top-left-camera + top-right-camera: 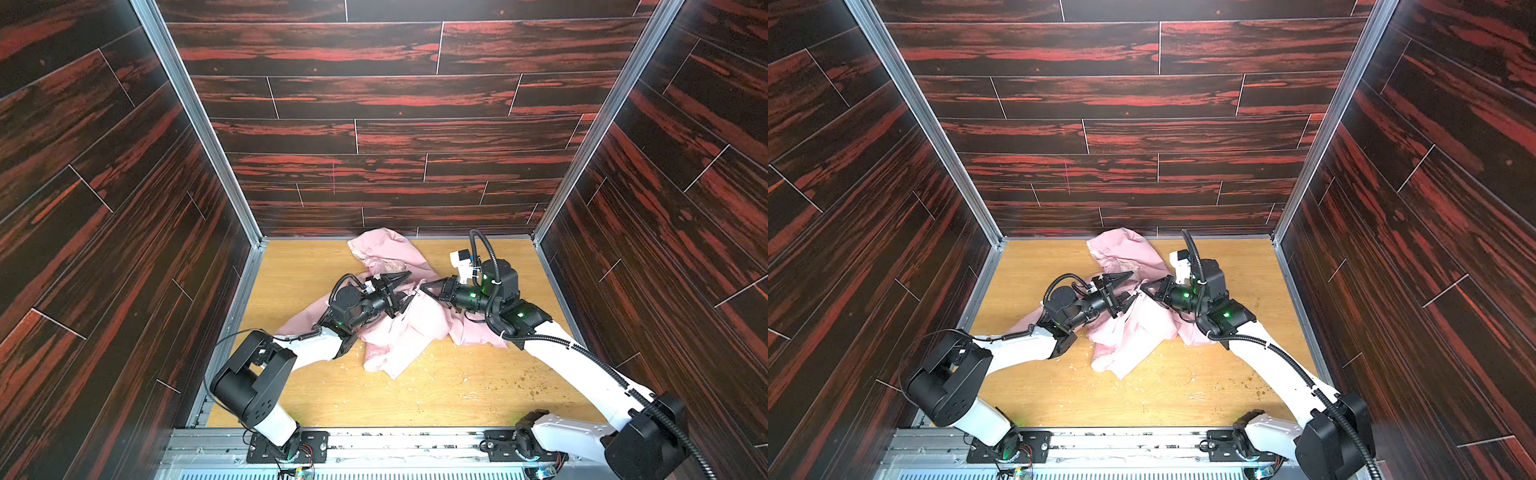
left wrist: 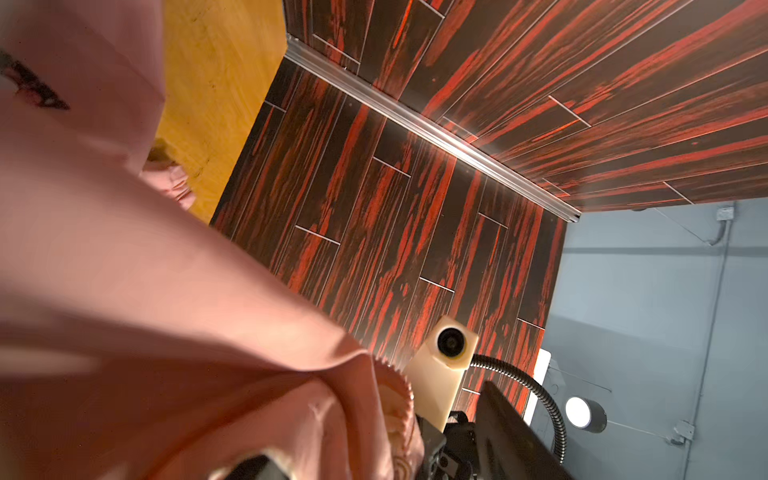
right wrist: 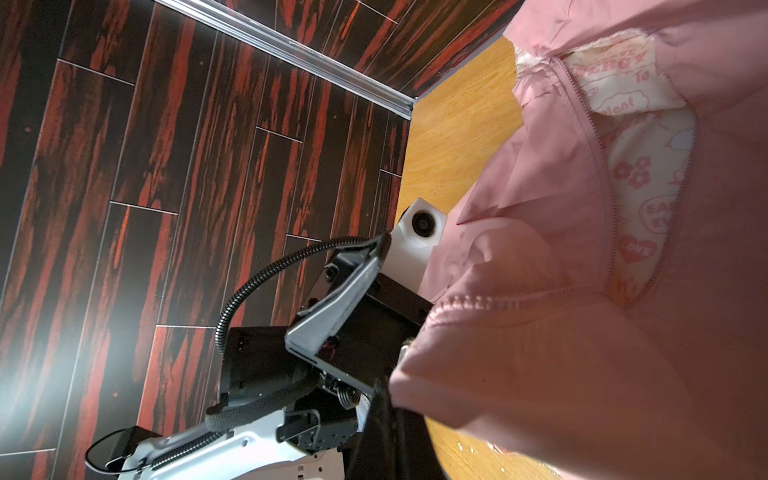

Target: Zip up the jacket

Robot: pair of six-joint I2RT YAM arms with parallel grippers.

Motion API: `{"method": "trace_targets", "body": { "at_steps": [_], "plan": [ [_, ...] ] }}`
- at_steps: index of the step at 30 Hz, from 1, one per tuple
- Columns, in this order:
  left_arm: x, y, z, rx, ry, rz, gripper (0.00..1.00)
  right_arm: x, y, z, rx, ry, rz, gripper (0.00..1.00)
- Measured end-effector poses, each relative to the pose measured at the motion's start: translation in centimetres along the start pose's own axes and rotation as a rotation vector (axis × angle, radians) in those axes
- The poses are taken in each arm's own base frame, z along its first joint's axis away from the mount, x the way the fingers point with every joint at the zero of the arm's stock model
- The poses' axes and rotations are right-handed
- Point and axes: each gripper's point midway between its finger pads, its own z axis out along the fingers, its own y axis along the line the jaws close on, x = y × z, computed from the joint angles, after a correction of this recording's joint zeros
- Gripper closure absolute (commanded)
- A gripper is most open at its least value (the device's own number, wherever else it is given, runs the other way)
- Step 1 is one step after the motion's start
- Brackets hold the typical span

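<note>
We are looking at the jacket (image 1: 395, 332), which is lying crumpled from the middle of the tabletop's (image 1: 457, 395) far edge down toward its centre. Its zipper (image 3: 598, 166) is gaping over a printed lining (image 3: 648, 174) (the teeth are showing plainly in the right wrist view). The right gripper (image 1: 423, 286) is pressing its jaws together on a raised fold of the pink fabric. The left gripper (image 1: 405, 293) is hovering just beside it, jaws standing spread and gripping nothing.
</note>
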Motion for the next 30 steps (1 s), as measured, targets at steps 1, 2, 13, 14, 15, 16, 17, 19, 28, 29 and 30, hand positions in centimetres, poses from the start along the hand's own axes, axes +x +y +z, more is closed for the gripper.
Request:
{"method": "trace_targets", "body": {
  "at_steps": [1, 2, 13, 14, 15, 16, 17, 19, 28, 29, 30],
  "plan": [
    [0.0, 0.1, -0.1, -0.004, 0.001, 0.0, 0.38, 0.0, 0.0, 0.0, 0.001, 0.002, 0.001, 1.0],
    [0.0, 0.2, -0.1, -0.007, 0.0, -0.002, 0.38, 0.1, -0.1, 0.0, 0.003, 0.005, 0.003, 1.0],
    [-0.1, 0.8, -0.1, -0.028, -0.004, -0.013, 0.58, 0.7, -0.3, 0.0, 0.006, 0.033, 0.013, 1.0],
    [-0.2, 0.8, -0.1, -0.028, -0.004, -0.011, 0.61, 0.7, -0.3, 0.0, 0.007, 0.034, 0.014, 1.0],
    [-0.2, 0.8, -0.1, -0.027, -0.004, -0.011, 0.64, 0.7, -0.3, 0.0, 0.007, 0.035, 0.015, 1.0],
    [-0.2, 0.8, -0.1, -0.028, -0.005, -0.012, 0.67, 0.7, -0.3, 0.0, 0.007, 0.036, 0.015, 1.0],
    [-0.2, 0.8, -0.1, -0.027, -0.005, -0.012, 0.7, 0.7, -0.3, 0.0, 0.007, 0.036, 0.015, 1.0],
    [-0.4, 1.0, 0.0, -0.031, -0.006, -0.019, 0.74, 0.8, -0.3, 0.0, 0.006, 0.037, 0.016, 1.0],
    [-0.5, 0.6, 0.5, -0.007, 0.005, -0.014, 0.95, 0.9, -0.7, 0.0, 0.014, 0.04, 0.025, 1.0],
    [-0.5, 0.5, 0.6, -0.003, 0.008, -0.012, 0.96, 0.9, -0.7, 0.0, 0.014, 0.039, 0.025, 1.0],
    [-0.5, 0.5, 0.6, 0.0, 0.009, -0.009, 0.97, 0.9, -0.7, 0.1, 0.014, 0.039, 0.028, 1.0]
  ]
}}
